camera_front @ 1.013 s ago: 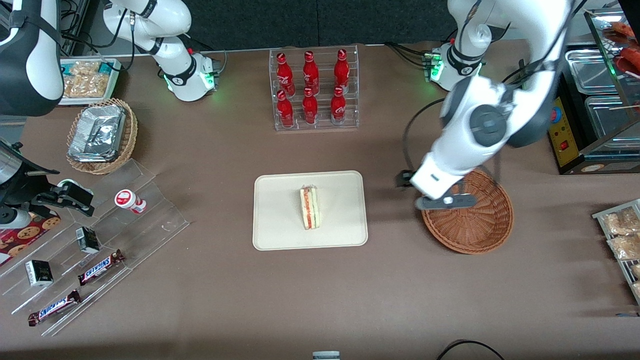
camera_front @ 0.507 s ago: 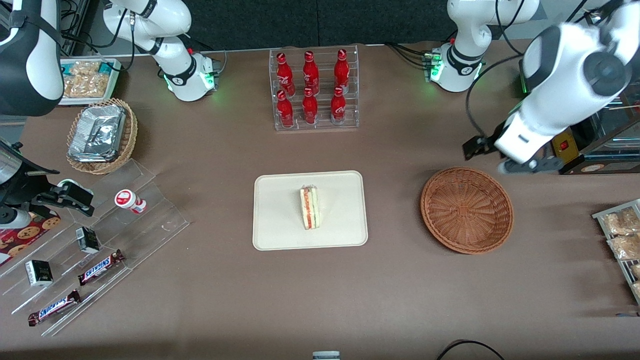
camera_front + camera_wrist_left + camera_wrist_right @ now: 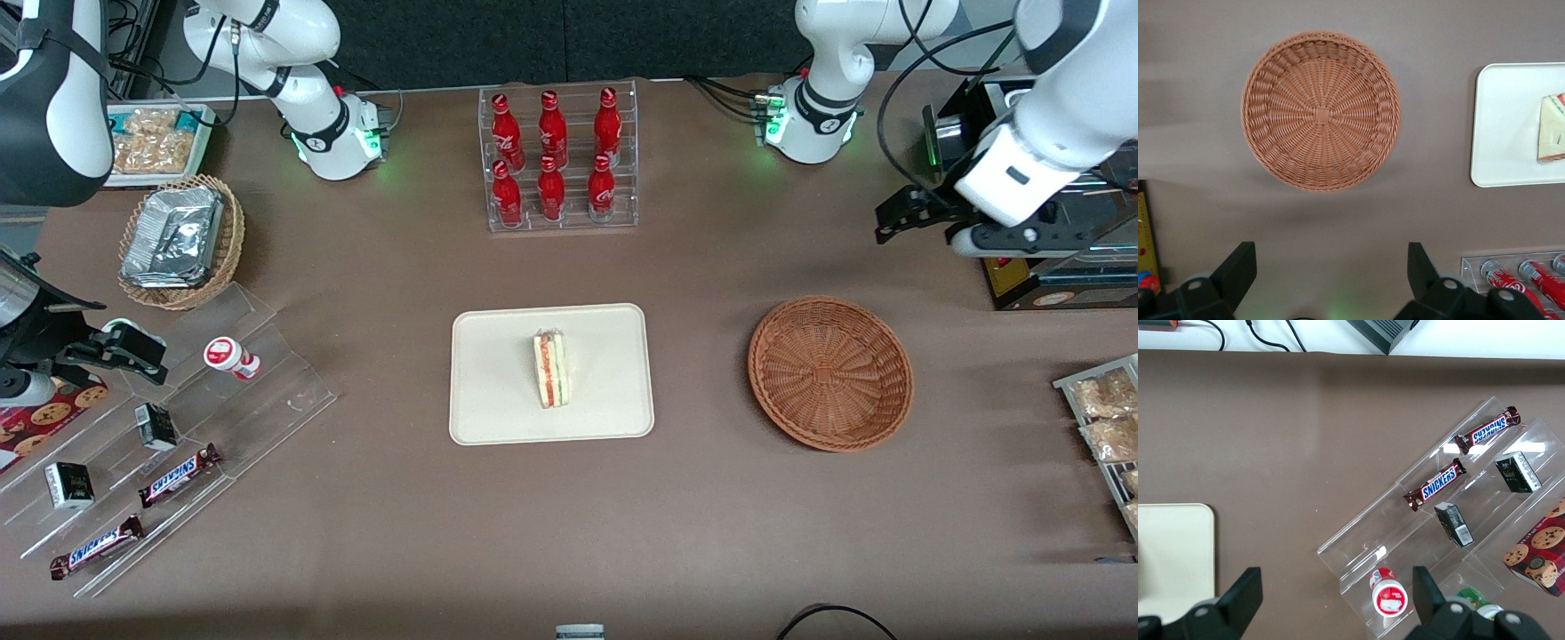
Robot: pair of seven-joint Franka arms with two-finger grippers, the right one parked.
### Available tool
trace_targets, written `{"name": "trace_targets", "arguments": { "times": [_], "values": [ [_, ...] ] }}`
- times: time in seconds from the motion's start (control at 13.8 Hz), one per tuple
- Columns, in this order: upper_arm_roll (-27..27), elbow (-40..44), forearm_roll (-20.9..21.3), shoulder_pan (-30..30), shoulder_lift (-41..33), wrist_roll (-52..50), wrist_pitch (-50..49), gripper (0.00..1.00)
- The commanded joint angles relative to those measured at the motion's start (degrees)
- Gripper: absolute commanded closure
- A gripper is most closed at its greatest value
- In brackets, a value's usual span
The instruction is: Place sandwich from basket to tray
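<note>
My gripper [image 3: 1328, 280], fingers apart and holding nothing, hangs high above the table; the sandwich [image 3: 551, 370] lies on the tray [image 3: 498, 418] (basket [image 3: 830, 373] between us).

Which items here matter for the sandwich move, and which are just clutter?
Job items:
- sandwich, lying on the tray
- basket, nothing in it
- gripper, open, raised high above the table, farther from the front camera than the basket

Clutter:
- cola bottles in a clear rack
- Snickers bars on acrylic steps
- foil packets in a tan basket
</note>
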Motion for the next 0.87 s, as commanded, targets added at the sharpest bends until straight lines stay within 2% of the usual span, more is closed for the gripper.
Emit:
{"name": "trace_targets", "arguments": {
  "times": [0.0, 0.22, 0.8],
  "values": [
    [-0.12, 4.84, 1.77, 0.51, 1.59, 1.59, -4.18, 0.00],
    [-0.20, 5.90, 4.05, 0.60, 2.03, 1.68, -3.58, 0.00],
    [-0.29, 7.83, 4.15, 0.51, 2.82, 1.68, -0.50, 0.00]
  ]
}}
